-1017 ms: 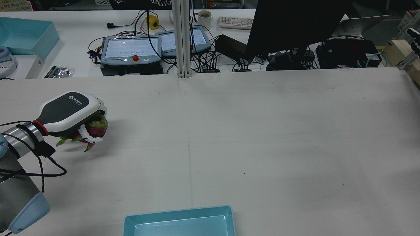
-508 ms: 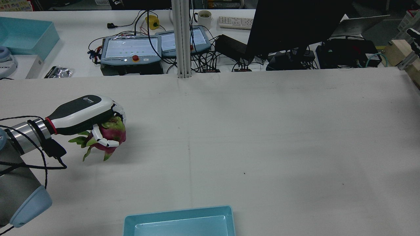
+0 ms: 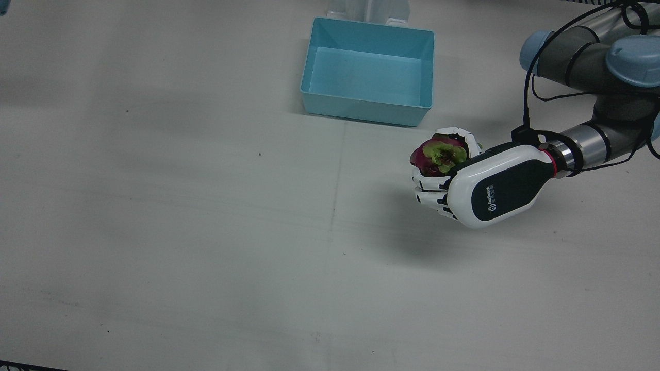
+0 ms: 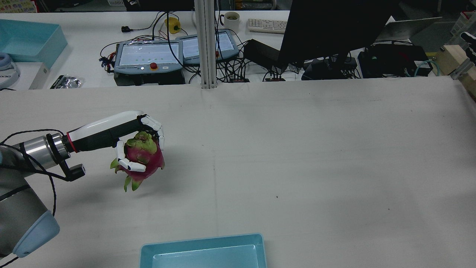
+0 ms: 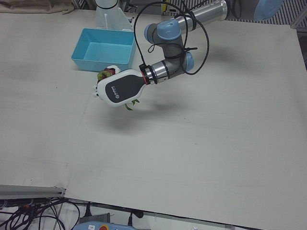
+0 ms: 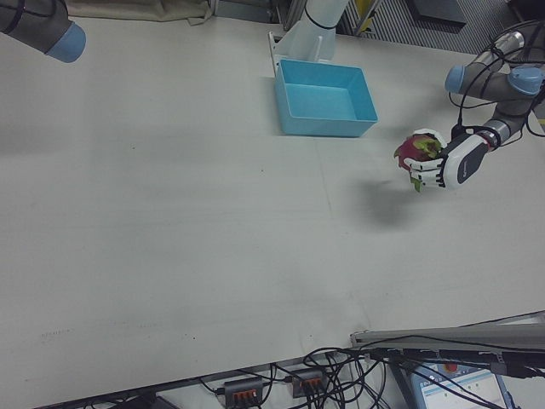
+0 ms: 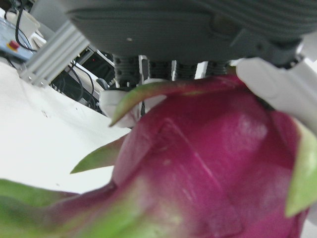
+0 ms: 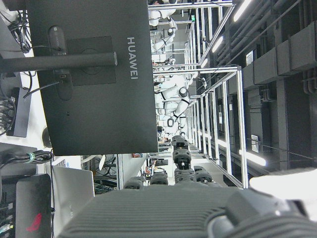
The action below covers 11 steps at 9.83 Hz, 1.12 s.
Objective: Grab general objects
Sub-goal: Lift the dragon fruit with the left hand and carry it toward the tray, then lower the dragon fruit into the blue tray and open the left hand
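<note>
I've got the dragon fruit (image 4: 143, 158) in my left hand (image 4: 111, 134), fingers (image 4: 128, 165) wrapped around the pink body from both sides, leafy green tips pointing down and toward the arm. It's clear of the table (image 4: 297, 149), shadow underneath and off to the side in the front view. The left hand view is nearly all fruit: magenta skin, green scales, white finger segments pressed against it at the upper right. In the front view the fruit (image 3: 438, 154) sits at the far end of the hand (image 3: 484, 188), its green crown facing the camera, near the front-right corner of the blue bin (image 3: 368, 69) but outside it, not over the rim. Bin looks empty. Same bin at the near edge of the rear view. Right hand: I only get its own camera, which looks out at a monitor (image 8: 94, 79) and ceiling rigging; the fingers show along the bottom, and they're spread.
</note>
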{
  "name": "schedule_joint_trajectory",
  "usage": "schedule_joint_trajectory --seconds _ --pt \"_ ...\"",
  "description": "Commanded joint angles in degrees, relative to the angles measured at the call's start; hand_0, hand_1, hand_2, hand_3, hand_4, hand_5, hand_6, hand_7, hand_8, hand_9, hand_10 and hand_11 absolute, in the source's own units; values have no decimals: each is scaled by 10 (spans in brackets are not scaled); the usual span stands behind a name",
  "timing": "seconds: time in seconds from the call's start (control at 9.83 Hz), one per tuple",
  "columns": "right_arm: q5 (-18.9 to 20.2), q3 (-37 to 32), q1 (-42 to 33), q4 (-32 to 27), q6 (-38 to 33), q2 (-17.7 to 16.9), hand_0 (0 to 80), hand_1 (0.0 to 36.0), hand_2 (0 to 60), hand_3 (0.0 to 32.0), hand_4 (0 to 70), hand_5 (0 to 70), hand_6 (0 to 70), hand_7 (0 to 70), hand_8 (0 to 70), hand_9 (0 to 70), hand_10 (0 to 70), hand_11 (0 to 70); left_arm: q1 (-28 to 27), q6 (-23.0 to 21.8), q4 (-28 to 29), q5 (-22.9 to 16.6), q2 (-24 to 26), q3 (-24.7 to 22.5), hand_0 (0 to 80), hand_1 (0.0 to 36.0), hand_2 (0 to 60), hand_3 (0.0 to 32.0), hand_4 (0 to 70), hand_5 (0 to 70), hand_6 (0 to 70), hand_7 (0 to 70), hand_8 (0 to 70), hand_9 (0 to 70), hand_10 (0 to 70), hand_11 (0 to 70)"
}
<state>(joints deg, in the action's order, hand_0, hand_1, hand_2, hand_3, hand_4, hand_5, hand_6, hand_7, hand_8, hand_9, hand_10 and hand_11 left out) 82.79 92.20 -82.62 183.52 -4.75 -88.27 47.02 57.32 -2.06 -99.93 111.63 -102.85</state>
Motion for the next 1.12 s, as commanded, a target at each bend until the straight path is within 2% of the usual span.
schedule_joint_trajectory --seconds 0.0,0.2,0.41,0.61,0.81,1.02 --pt "0 1 0 0 0 -1 0 0 0 0 0 0 0 0 0 0 0 0 0 -94 17 -81 0 -11 621 308 600 0 700 700 700 700 700 700 700 700" --pt "0 0 0 0 -1 0 0 0 0 0 0 0 0 0 0 0 0 0 -30 -103 0 -93 0 -28 671 322 600 0 700 700 700 700 700 700 700 700" --pt "0 1 0 0 0 -1 0 0 0 0 0 0 0 0 0 0 0 0 -95 -125 4 -93 4 -38 718 332 600 0 700 700 700 700 700 700 700 700" --pt "0 0 0 0 0 -1 0 0 0 0 0 0 0 0 0 0 0 0 -150 -127 -38 -92 46 -44 762 340 600 0 700 700 700 700 700 700 700 700" --pt "0 0 0 0 0 -1 0 0 0 0 0 0 0 0 0 0 0 0 -154 -128 -63 -92 74 -45 762 340 600 0 700 700 700 700 700 700 700 700" --pt "0 0 0 0 0 0 0 0 0 0 0 0 0 0 0 0 0 0 -156 -149 -74 -93 107 -45 757 341 600 0 700 700 700 700 700 700 700 700"
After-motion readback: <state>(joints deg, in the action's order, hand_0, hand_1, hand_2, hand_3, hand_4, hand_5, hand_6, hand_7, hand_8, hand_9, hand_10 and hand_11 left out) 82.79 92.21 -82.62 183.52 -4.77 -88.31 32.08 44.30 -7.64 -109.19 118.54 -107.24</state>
